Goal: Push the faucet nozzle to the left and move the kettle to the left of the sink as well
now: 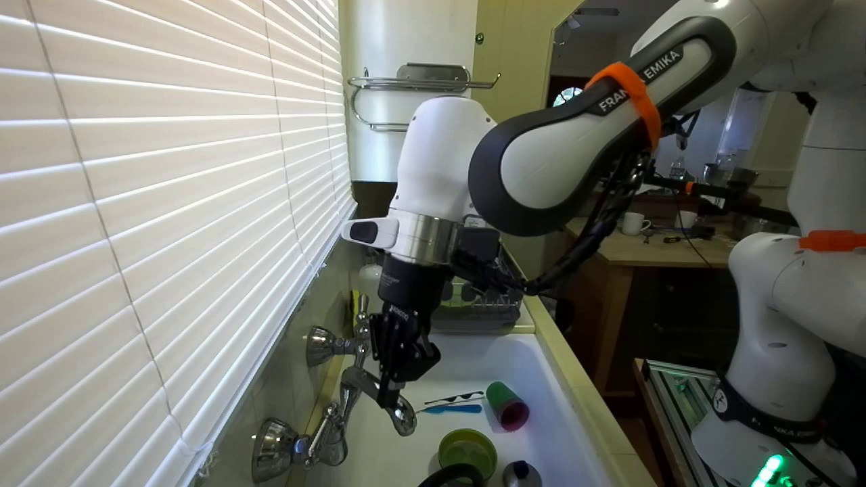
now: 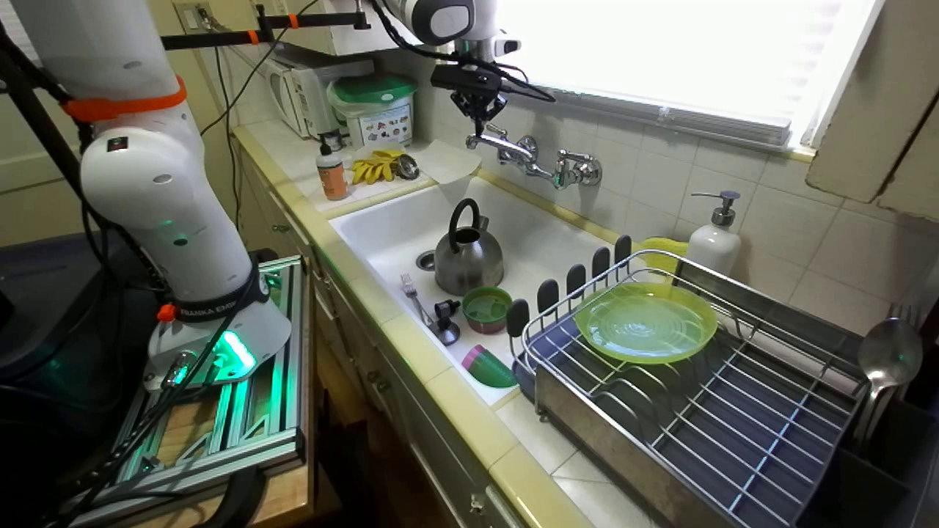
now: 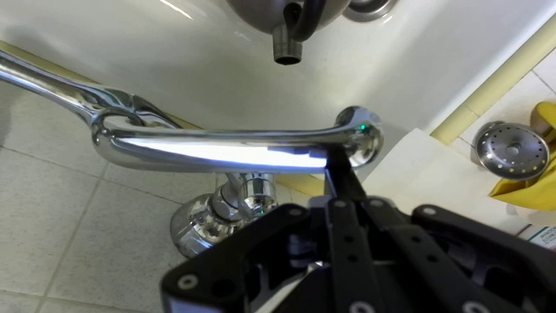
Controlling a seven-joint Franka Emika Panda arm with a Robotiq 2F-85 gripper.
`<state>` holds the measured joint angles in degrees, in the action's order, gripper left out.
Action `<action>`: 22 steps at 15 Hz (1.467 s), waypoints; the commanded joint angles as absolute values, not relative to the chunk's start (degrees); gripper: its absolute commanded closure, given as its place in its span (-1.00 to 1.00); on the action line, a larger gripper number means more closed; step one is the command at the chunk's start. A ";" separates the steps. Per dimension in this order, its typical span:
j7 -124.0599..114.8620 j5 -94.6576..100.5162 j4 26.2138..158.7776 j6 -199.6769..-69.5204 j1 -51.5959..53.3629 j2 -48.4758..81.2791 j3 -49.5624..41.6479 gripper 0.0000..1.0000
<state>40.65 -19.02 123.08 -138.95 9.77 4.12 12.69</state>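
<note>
The silver faucet nozzle reaches out over the white sink; it shows in an exterior view and lies across the wrist view. My gripper points down with its fingers shut and nothing visible between them. In the wrist view the fingertips are at the nozzle near its outlet end and seem to touch it; they also show in an exterior view. The silver kettle stands upright in the sink beside the drain, and partly shows in the wrist view.
A green bowl, a green and pink cup, a fork and a black-topped stopper lie in the sink. A dish rack stands beside it. Yellow gloves and a soap bottle are on the far counter.
</note>
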 commanded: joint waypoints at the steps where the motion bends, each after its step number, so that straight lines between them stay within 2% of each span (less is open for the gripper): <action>1: 41.71 -19.41 126.50 -134.50 9.12 1.15 12.27 1.00; 11: 41.96 -18.80 126.96 -143.12 10.13 0.43 12.16 1.00; 22: 46.61 -21.17 125.63 -147.96 9.96 6.19 14.54 1.00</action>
<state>43.92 -19.60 125.36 -147.10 10.08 5.00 13.82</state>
